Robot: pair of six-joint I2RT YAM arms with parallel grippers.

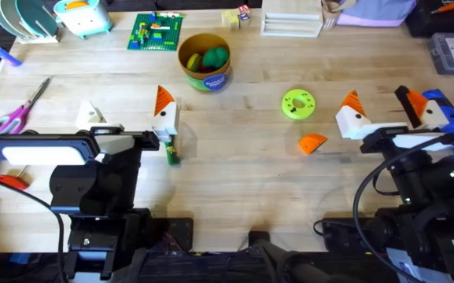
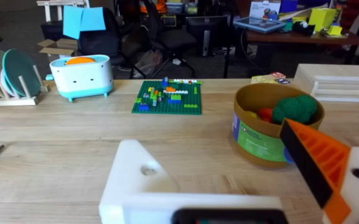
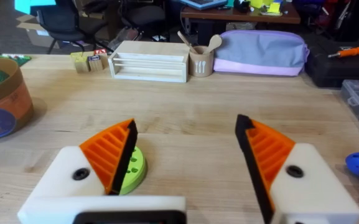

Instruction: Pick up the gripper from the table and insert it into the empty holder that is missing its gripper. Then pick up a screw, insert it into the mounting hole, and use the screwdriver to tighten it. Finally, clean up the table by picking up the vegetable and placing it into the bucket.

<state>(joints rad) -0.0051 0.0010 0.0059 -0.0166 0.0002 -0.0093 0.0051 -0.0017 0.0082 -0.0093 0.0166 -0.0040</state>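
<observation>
Wooden tabletop is noted, cluttered along the upper edge of the overhead frame. The gripper (image 1: 312, 142) tip lies loose at centre right, below the lime-green disc (image 1: 297, 104). The empty holder (image 1: 91, 115), at left, is seen on the left gripper (image 1: 128, 118), whose fingers are spread, grasping nothing. The right gripper (image 1: 388, 110) is likewise spread and empty. A grasp across the tip's flat flanks is advised, ribbed face kept oriented for insertion.
</observation>
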